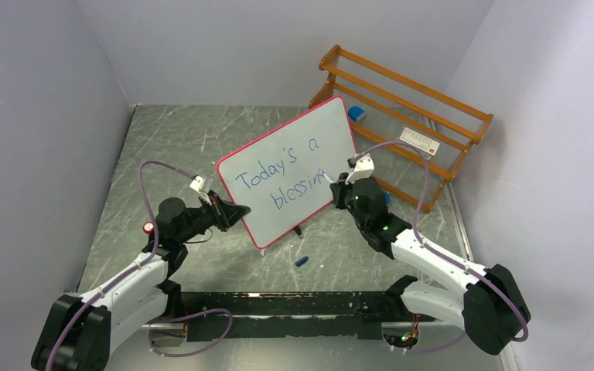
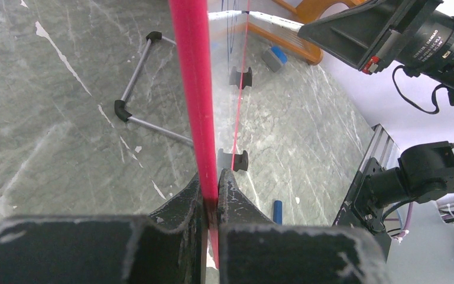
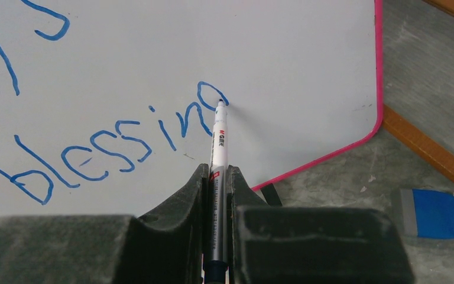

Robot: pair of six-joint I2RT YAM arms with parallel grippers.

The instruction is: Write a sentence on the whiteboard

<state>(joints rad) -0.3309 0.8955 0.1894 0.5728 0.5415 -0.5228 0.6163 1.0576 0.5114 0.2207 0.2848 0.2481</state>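
- Whiteboard [image 1: 326,137] stands propped at the middle of the grey table [image 1: 170,139], pink-red rim around it, its far corner just in front of the wooden rack [image 1: 425,100].
- Sentence [image 1: 282,176] in blue runs in two slanted lines: "Today's a", then "blessin" and a loop of a last letter.
- Left gripper [image 2: 211,177] is clamped on the board's rim at its near-left edge.
- Right gripper [image 3: 216,171] is clamped on a marker [image 3: 219,133], whose tip touches the board at that loop.
- Blue eraser [image 3: 430,213] lies beside the rack.
- Small blue cap [image 1: 301,261] lies in front of the board.
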